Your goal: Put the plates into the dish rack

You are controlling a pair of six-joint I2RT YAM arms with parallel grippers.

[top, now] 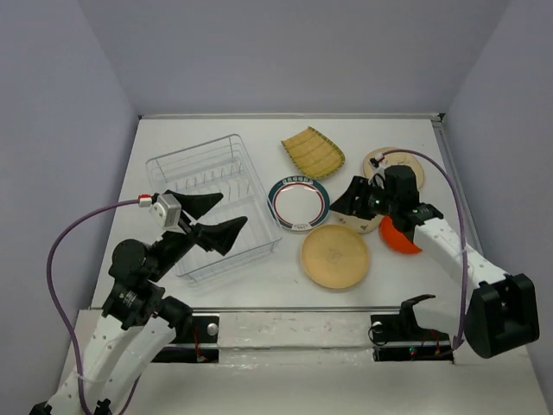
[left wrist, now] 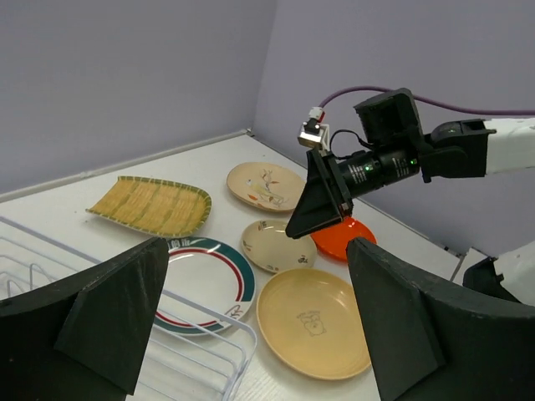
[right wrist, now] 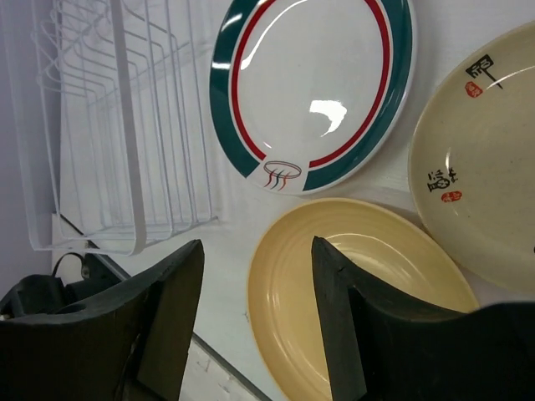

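Status | left gripper (top: 226,212) wide apart, empty, over dish rack (top: 257,188) | right gripper (right wrist: 257,251) parted, empty, near tan plate (right wrist: 368,276)

Top view: my right arm (top: 432,229) sits over the small cream plate (top: 368,228), only a sliver shows. It also cuts off the upper right part of the orange-red plate (top: 403,240) and the near edge of the far tan plate (top: 419,164). My left jaws hang over the dish rack (top: 194,169), wires under them hidden.

Left wrist view: rack runs off the left and bottom edges, and my left fingers (left wrist: 109,317) block both lower corners.

Right wrist view: green-red rimmed plate (right wrist: 313,92) cut by top edge, cream plate by right edge, plain tan plate (right wrist: 368,251) partly behind my right fingers (right wrist: 393,351).

Can't tell whether right jaws touch any plate. Plate markings too small to read from above.
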